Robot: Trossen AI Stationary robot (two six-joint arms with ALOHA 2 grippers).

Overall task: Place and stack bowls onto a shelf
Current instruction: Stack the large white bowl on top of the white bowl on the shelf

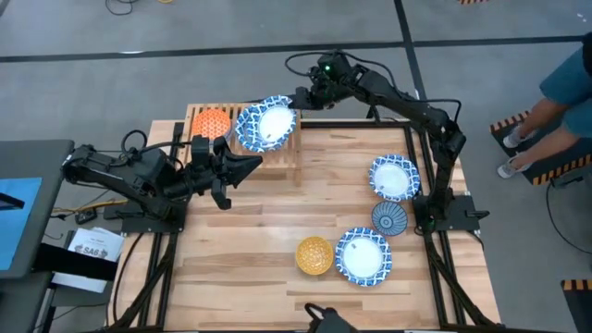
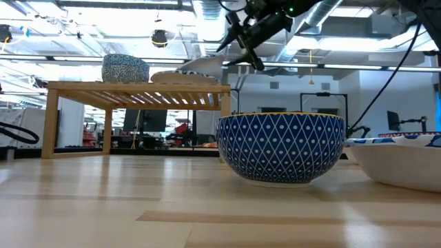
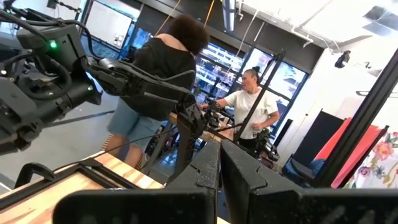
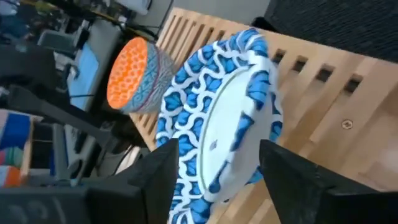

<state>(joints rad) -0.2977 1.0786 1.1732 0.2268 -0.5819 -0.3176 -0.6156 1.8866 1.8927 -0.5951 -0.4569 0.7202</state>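
Hovering over shelf (image 1: 277, 153), right claw (image 4: 217, 163) spread wide around patterned bowl (image 1: 265, 124), left claw (image 1: 248, 165) closed empty, no readable labels.

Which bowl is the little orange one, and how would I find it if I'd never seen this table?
Find the low light-wood shelf at the table's far edge, near the left arm. Two bowls sit on its slatted top: a wide blue-and-white bowl and, beside it toward the left arm's end, the orange bowl. It is the smaller one, dotted orange inside, and the only orange bowl anywhere.
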